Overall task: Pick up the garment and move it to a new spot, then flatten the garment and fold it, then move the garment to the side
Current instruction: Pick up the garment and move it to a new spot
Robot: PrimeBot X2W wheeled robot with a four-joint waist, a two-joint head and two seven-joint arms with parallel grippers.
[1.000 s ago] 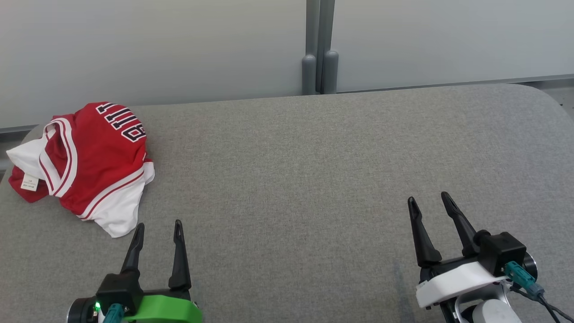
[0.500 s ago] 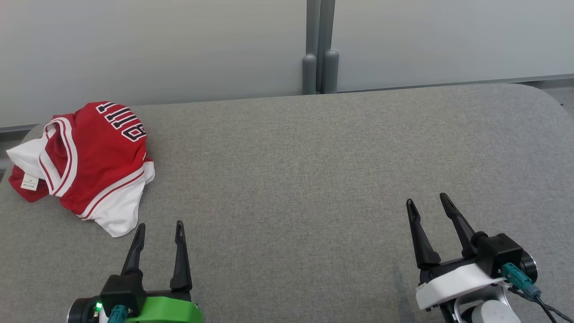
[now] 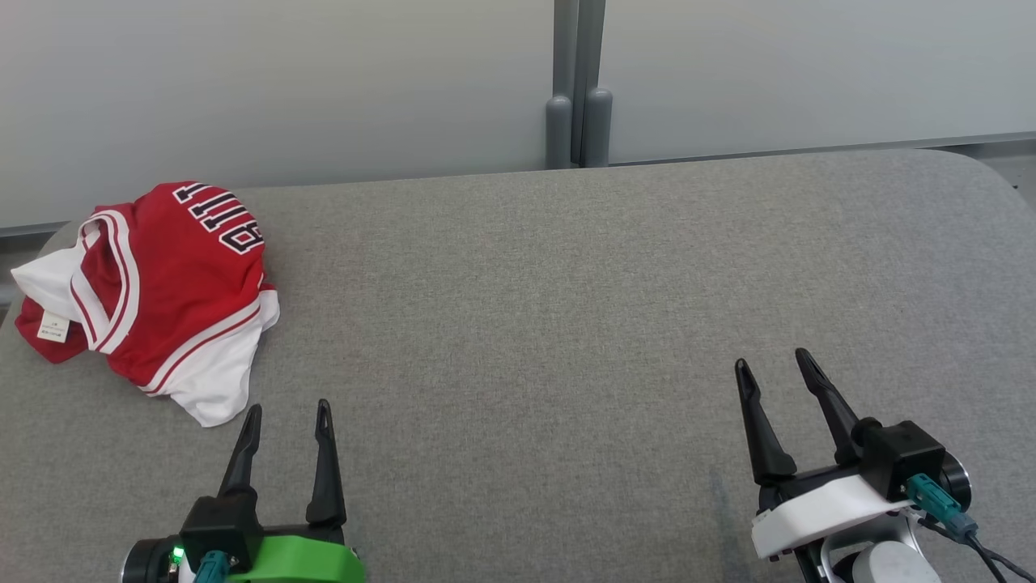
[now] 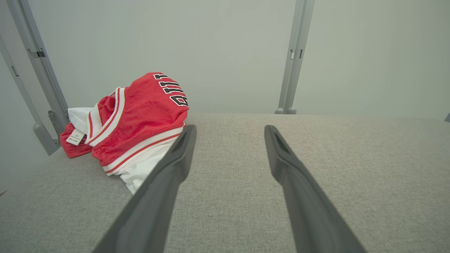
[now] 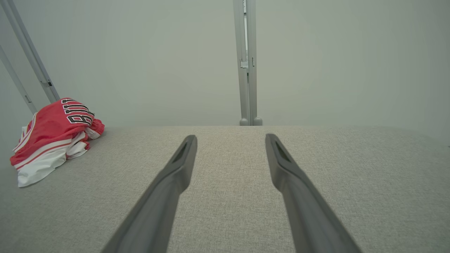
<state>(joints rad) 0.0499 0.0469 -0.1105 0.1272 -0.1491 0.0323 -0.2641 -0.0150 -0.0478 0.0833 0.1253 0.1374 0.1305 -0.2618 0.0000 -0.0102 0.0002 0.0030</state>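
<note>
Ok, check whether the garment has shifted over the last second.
No. The garment lies in the same spot by the far left corner of the table, at the same gap from the grey post.

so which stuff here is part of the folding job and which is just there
In the job: crumpled red and white garment; left gripper and right gripper, both open and empty; grey table.
Just there: grey post behind the table; pale wall panels.

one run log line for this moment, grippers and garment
stage: pickup not yet done | garment: crumpled, far left of table | left gripper: open, empty, just short of garment | right gripper: open, empty
</note>
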